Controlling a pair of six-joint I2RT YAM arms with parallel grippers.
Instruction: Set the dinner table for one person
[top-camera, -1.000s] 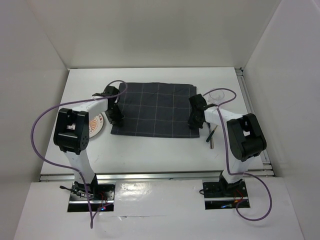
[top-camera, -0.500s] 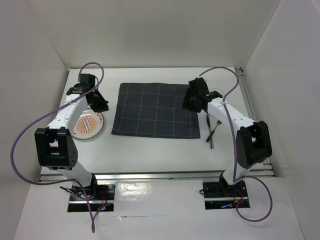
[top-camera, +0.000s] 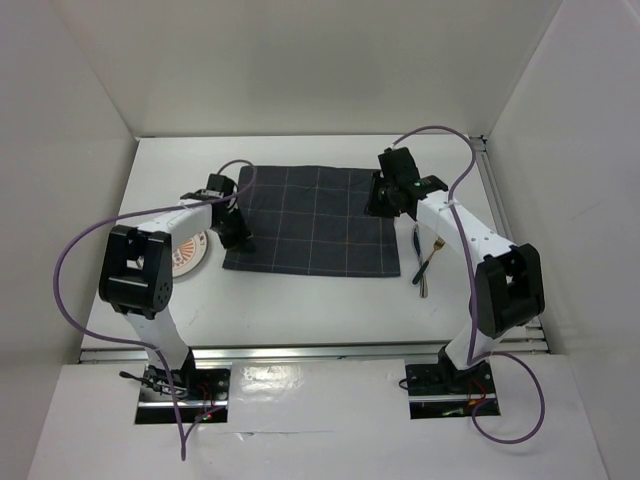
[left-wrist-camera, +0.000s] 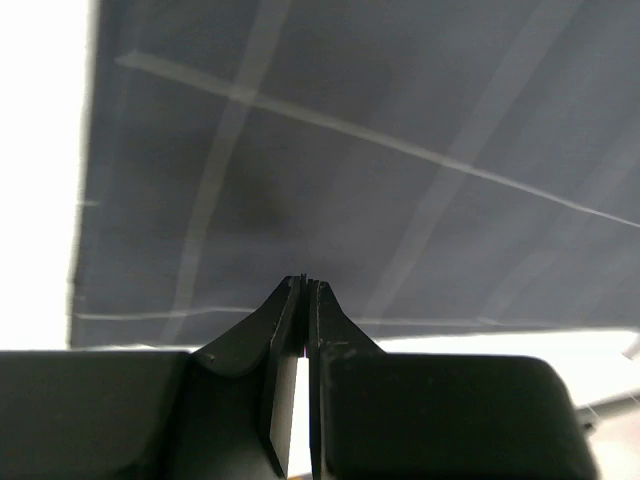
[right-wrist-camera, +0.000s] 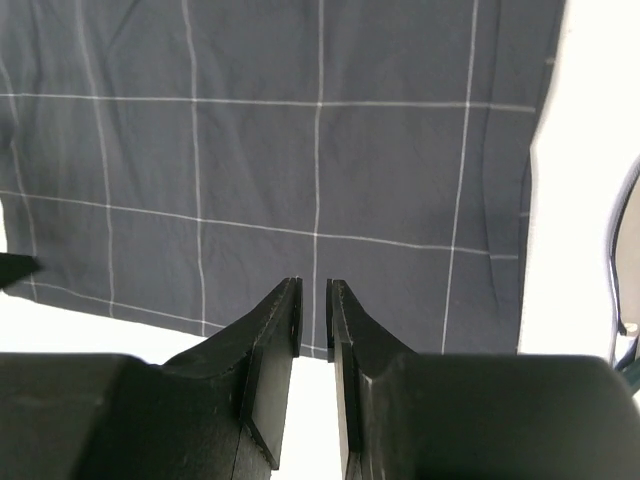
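The white dinner table (top-camera: 300, 300) carries a dark grey checked mat (top-camera: 315, 220) at its middle. My left gripper (top-camera: 240, 236) is at the mat's left edge near the front corner. In the left wrist view it (left-wrist-camera: 305, 280) is shut, tips close over the mat (left-wrist-camera: 400, 120), nothing seen between them. My right gripper (top-camera: 383, 205) hangs over the mat's far right part. In the right wrist view it (right-wrist-camera: 313, 285) is open by a narrow gap and empty, above the mat (right-wrist-camera: 300, 150) near its edge.
A white plate with an orange pattern (top-camera: 188, 255) lies left of the mat, partly hidden by my left arm. Cutlery (top-camera: 425, 265) lies right of the mat. White walls close in the table. Some cutlery shows in the right wrist view.
My left gripper swung from near the plate back to the mat's left edge. My right gripper rose over the mat's far right part.
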